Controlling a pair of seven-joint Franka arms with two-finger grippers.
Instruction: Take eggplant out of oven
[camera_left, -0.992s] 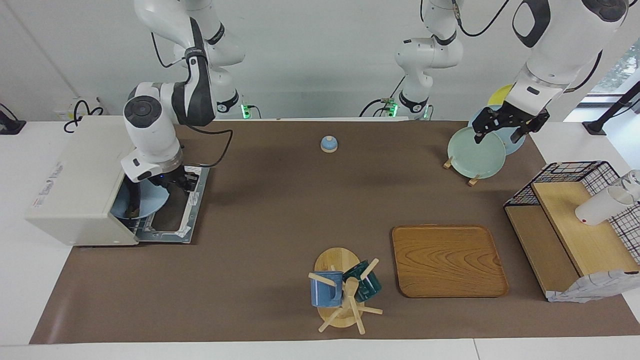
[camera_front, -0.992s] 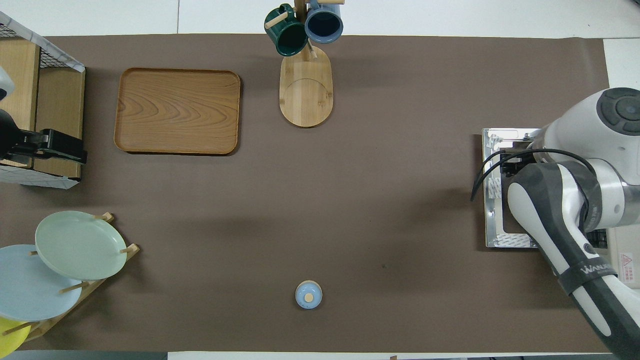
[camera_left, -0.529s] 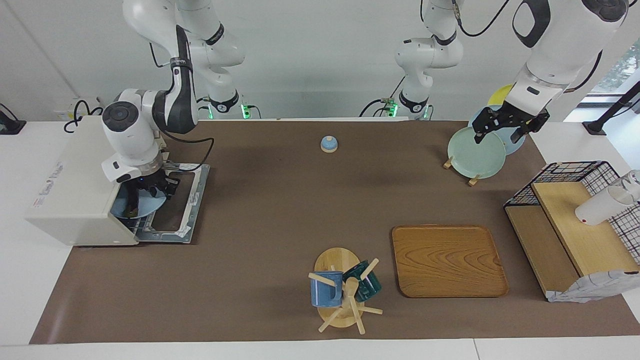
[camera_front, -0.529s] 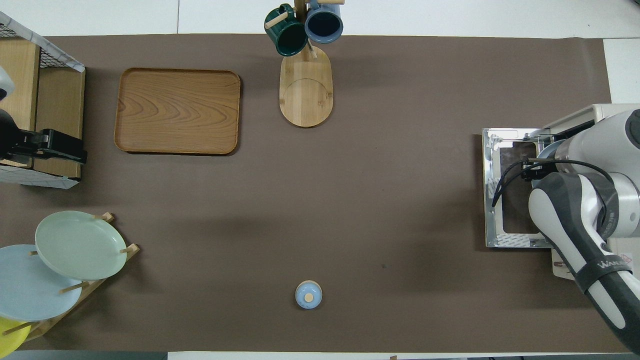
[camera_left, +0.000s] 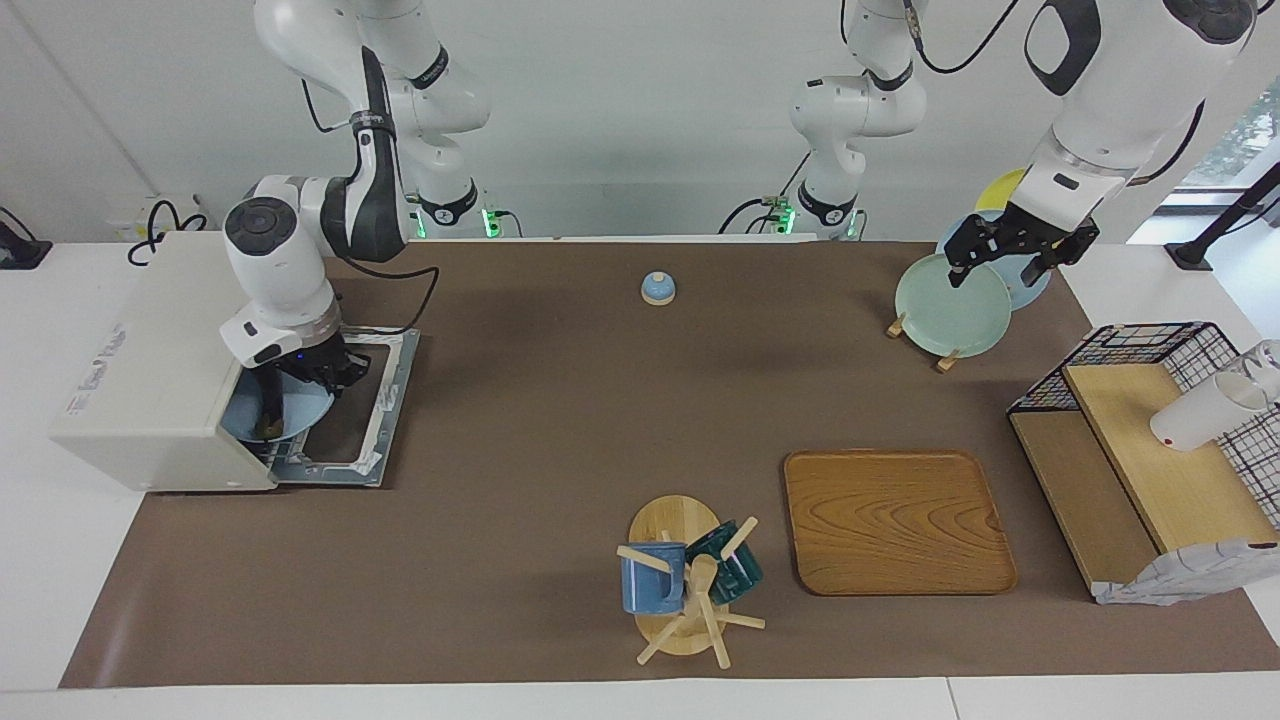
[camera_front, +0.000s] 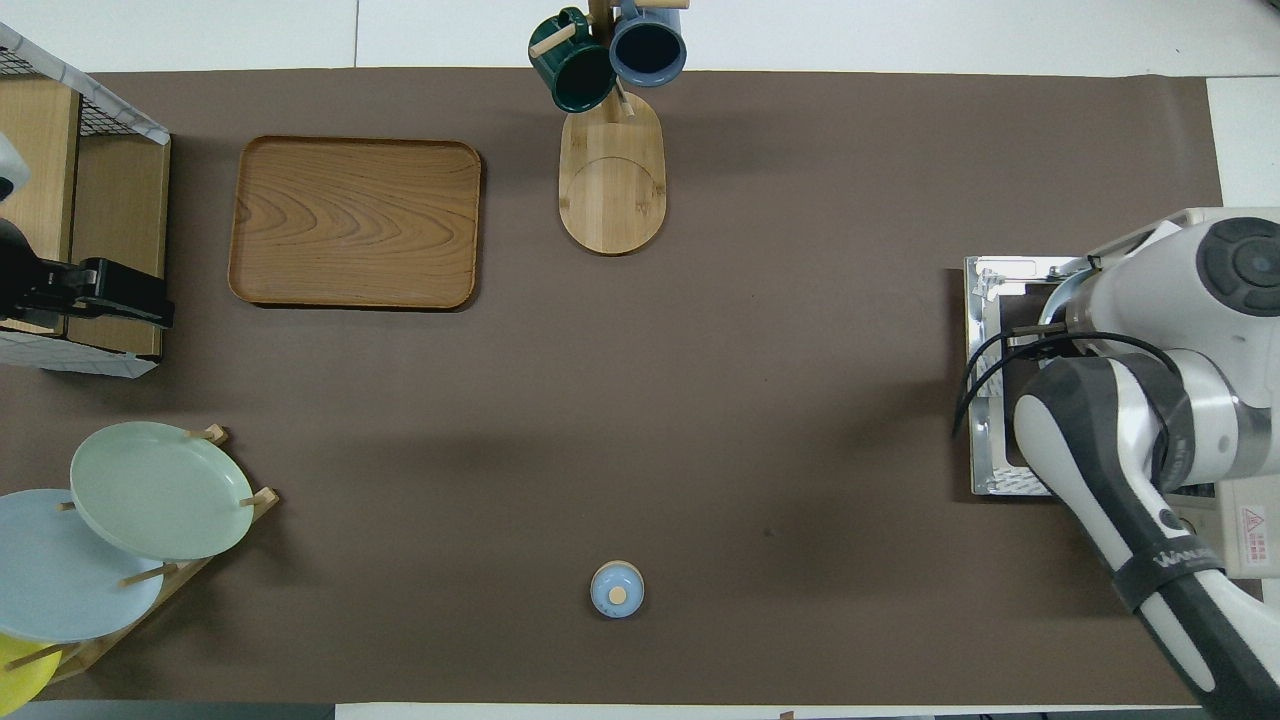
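The cream-white oven (camera_left: 150, 350) stands at the right arm's end of the table with its door (camera_left: 378, 412) folded down flat. A light blue plate (camera_left: 300, 410) sits in the oven's mouth. The dark slim eggplant (camera_left: 266, 408) lies on that plate, its brownish stem end pointing away from the robots. My right gripper (camera_left: 325, 373) reaches down over the plate beside the eggplant; I cannot tell whether it touches either. In the overhead view the right arm hides the eggplant and most of the plate; a bit of the plate's rim shows by the door (camera_front: 985, 400). My left gripper (camera_left: 1000, 262) waits open in the air over the plate rack.
A plate rack (camera_left: 950, 310) holds several plates at the left arm's end. A wire shelf (camera_left: 1150, 440) carries a white cup. A wooden tray (camera_left: 895, 520) and a mug tree (camera_left: 685, 585) lie farther from the robots. A small blue lidded pot (camera_left: 657, 288) sits near the bases.
The right arm's wrist swung toward the oven, then came partly back toward the door. The plate and eggplant stayed in place. The left arm has not moved.
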